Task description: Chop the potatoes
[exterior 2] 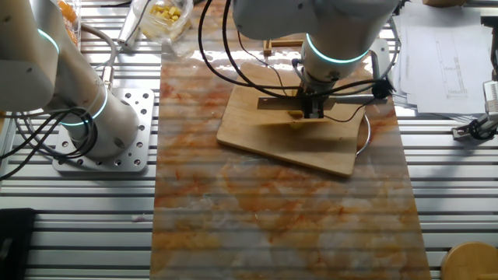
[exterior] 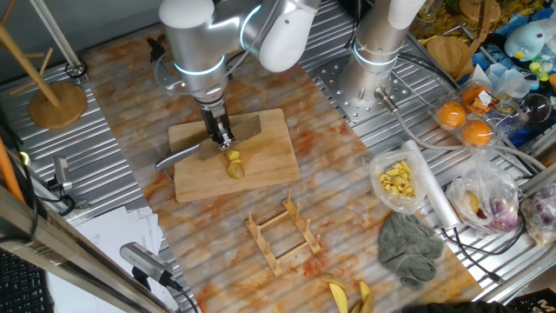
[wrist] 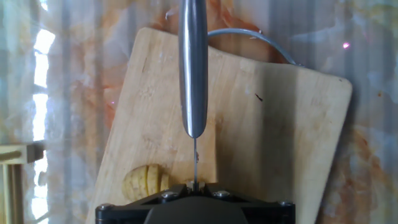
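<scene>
The potatoes (exterior: 234, 165) lie in a small yellow bunch on the wooden cutting board (exterior: 269, 161), near its middle. In the hand view the potatoes (wrist: 148, 182) already show cuts, like slices pressed together. The hand (exterior: 223, 136) is right above them and just to one side. It is closed tight on a knife (exterior: 187, 153), with the blade standing on its edge beside the bunch. The handle (wrist: 193, 68) is shiny metal and sticks out over the board. The board rests on the orange marbled worktop (exterior: 200, 235). A small wooden rack (exterior: 284, 233) sits near the board.
</scene>
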Controlling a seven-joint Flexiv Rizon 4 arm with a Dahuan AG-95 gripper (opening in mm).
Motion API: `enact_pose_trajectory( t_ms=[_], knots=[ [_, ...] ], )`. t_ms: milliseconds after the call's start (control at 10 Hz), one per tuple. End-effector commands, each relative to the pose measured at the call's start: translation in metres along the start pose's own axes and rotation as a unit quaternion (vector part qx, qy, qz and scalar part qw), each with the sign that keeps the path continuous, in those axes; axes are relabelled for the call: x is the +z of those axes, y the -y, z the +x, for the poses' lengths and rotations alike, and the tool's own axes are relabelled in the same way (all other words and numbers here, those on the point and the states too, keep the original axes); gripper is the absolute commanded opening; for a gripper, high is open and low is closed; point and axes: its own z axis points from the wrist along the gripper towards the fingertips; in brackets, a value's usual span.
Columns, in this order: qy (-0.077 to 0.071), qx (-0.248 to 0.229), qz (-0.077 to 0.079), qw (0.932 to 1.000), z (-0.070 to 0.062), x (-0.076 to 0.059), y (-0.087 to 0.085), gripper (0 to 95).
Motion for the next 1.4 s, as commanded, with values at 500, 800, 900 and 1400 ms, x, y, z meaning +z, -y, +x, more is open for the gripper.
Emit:
enact_pose_trajectory(
  t_ms=[500,800,900,1400],
  knots=[
    [0.003,0.0,0.004,1.0,0.006,0.008,0.0,0.0],
    [0.007,0.001,0.016,0.9998,0.003,0.02,-0.003,0.0],
    [0.008,0.001,0.017,0.9998,0.001,0.026,-0.003,0.0],
    [0.004,-0.025,0.046,0.9986,0.003,0.024,0.003,0.0]
  ],
)
